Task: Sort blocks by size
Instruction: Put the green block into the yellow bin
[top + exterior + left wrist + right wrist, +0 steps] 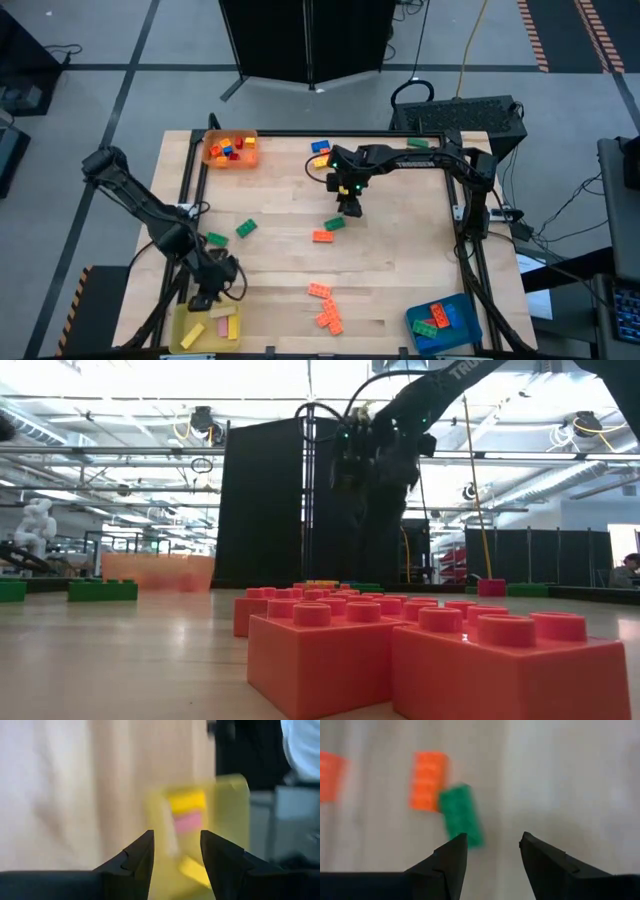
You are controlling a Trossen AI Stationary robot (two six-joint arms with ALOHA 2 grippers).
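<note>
1. Your left gripper [204,300] hangs just over the far edge of the yellow tray [181,343] at the near left corner. Its fingers [137,857] stand apart with nothing between them; the wrist view shows only the tray's yellow and pink blocks past them.
2. Your right gripper [349,208] hovers mid-table, toward the far side, with its fingers [451,856] spread and empty. A green block [462,815] lies just ahead of them, touching an orange block [426,780].
3. Risk: those two blocks touch. If you drop onto the green one off-centre, a finger may shove the orange one or catch both, and a second block could ride along.
4. Risk: the green block lies skewed to the fingers. Close without turning the wrist and it may twist or squirt out.
5. Elsewhere, two green blocks [231,233] lie left of centre, an orange cluster [325,307] sits near the front edge, and a few blocks rest at the far edge. The orange tray [209,153] at far left and the blue tray [417,331] at near right both hold blocks.
6. Risk: if you swing the left arm off low, it could clip the yellow tray's rim and shift it.
7. Risk: the orange cluster lies toward the front edge from the right gripper, so a low carry that way could scatter it.
</note>
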